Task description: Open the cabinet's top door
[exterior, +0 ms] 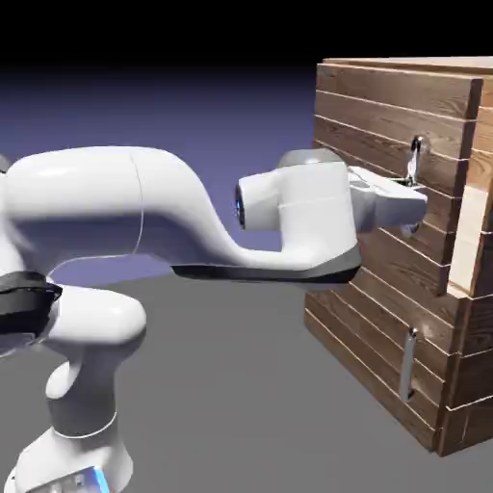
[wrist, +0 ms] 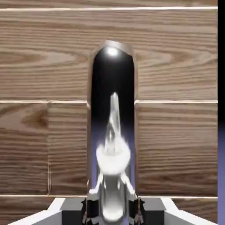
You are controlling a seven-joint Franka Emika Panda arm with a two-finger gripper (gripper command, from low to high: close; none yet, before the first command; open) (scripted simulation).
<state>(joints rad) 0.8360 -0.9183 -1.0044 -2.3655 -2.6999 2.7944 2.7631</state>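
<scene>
The cabinet (exterior: 460,402) of brown planks stands at the exterior view's right. Its top door (exterior: 380,120) carries a vertical silver handle (exterior: 416,154). My gripper (exterior: 412,198) reaches level from the left and is shut on that handle about midway down the bar. In the hand view the shiny handle (wrist: 112,114) rises large through the middle, clamped between my two dark fingertips (wrist: 91,207) at the bottom edge, with the door's planks (wrist: 44,66) filling the background. A pale strip (exterior: 470,241) shows at the door's far edge.
Below the top door sits a shorter plank door (exterior: 361,332) with its own small metal handle (exterior: 408,364). My white arm (exterior: 144,207) stretches across from the lower left over the grey table (exterior: 231,385).
</scene>
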